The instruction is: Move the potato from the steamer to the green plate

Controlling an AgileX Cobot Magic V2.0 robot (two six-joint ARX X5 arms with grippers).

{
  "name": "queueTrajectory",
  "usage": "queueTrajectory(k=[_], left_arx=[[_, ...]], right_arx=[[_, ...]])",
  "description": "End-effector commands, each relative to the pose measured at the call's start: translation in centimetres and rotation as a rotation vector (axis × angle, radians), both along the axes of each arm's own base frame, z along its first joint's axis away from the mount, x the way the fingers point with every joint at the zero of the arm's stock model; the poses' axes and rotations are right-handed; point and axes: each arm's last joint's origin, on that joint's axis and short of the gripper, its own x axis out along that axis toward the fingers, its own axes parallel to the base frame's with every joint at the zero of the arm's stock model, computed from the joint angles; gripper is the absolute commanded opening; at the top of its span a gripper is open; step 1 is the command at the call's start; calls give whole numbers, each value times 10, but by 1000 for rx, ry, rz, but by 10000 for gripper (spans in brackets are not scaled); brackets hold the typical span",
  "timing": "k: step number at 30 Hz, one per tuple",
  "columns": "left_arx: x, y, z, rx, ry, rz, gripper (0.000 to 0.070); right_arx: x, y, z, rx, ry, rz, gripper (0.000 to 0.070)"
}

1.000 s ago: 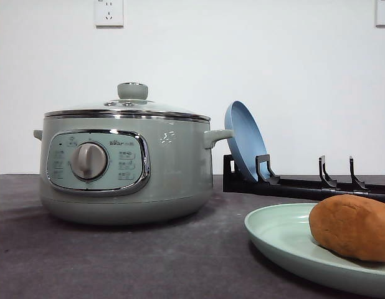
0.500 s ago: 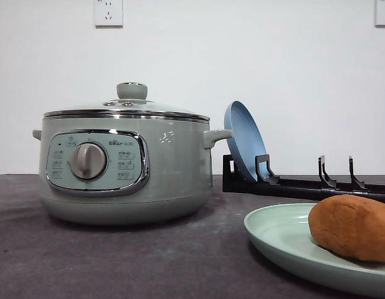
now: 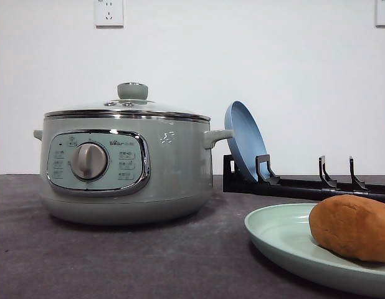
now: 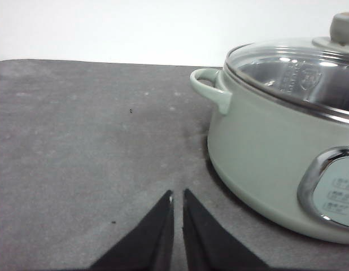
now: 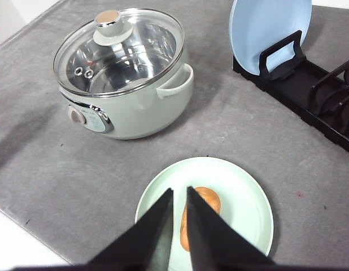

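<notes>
White wall behind, two sockets up high, and a grey felt-like tabletop (image 5: pixel 67 169) underneath. Left jaws (image 4: pixel 178 199) sit nearly closed, a thin slit between the black tips, holding nothing, low over the cloth just beside the steamer (image 4: pixel 282 147). Right jaws (image 5: pixel 179 196) are likewise almost together and empty, high above one potato (image 5: pixel 200 217), an orange-brown matte oval lying on the one green plate (image 5: pixel 248 197), glossy and shallow. One steamer, sage-green and round, glass lid on, its knob on top, chrome-rimmed panel with one dial. One blue plate (image 3: pixel 242 146) stands upright in a black rack (image 3: pixel 304 185).
</notes>
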Motion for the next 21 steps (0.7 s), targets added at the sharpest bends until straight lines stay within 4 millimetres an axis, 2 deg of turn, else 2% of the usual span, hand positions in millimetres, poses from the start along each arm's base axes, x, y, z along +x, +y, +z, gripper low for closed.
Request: queueTrajectory(k=[1, 8, 21], left_arx=[[1, 1, -3, -17, -12, 15, 22], [2, 2, -8, -18, 1, 74, 22], [2, 2, -9, -18, 11, 76, 22]], right_arx=[[0, 0, 3, 3, -18, 8, 32], [0, 0, 3, 3, -18, 8, 32], [0, 0, 3, 3, -18, 8, 32]])
